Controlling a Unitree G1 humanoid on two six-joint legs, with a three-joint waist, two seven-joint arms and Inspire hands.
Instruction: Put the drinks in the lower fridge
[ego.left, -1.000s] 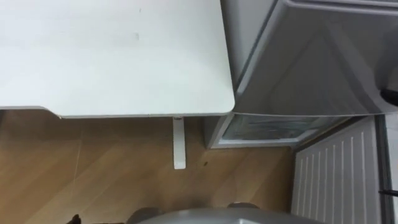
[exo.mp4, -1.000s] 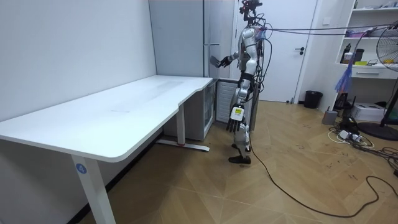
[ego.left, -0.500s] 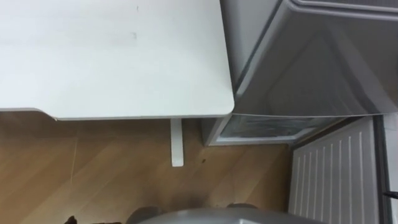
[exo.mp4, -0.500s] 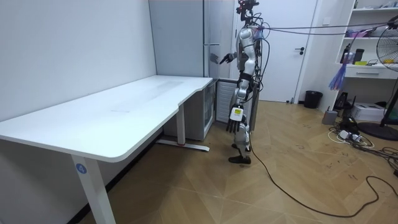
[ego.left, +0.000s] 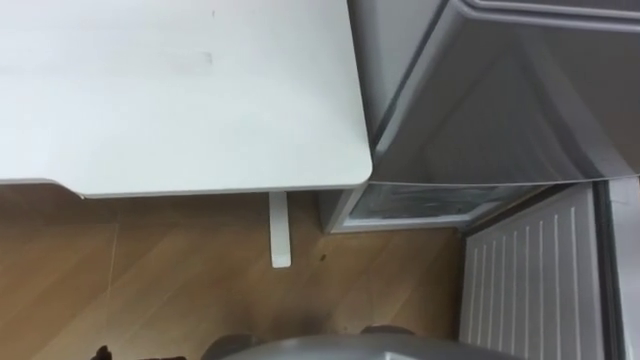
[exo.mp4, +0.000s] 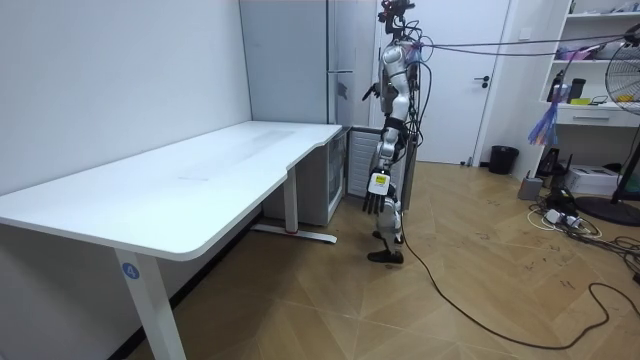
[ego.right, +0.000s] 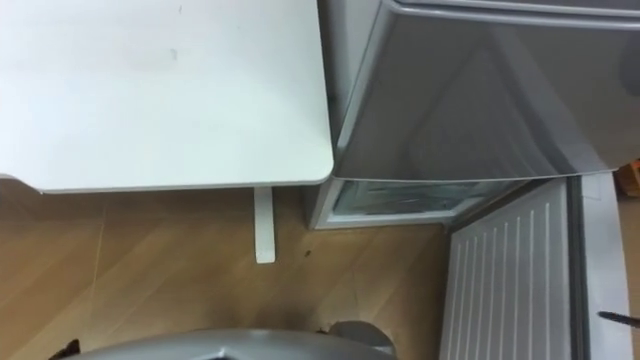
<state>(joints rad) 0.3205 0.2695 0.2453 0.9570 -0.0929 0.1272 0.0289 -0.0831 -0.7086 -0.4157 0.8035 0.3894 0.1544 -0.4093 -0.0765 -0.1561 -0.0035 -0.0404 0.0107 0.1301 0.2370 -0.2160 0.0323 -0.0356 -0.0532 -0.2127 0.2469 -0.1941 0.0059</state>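
Robot at desk end, by fridge (upper rt of frame). Lower fridge open at ctr-right w/ door lower rt. Room view: right hand raised nr fridge, left hand hangs low; both open

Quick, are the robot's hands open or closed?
Left hand: hanging low, open.
Right hand: up by the fridge, open.

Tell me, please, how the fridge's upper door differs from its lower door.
The upper door looks shut; the lower door stands swung open. The upper door shows a smooth grey face; the lower door shows its white ribbed inner side. Both belong to one fridge beside the white desk.
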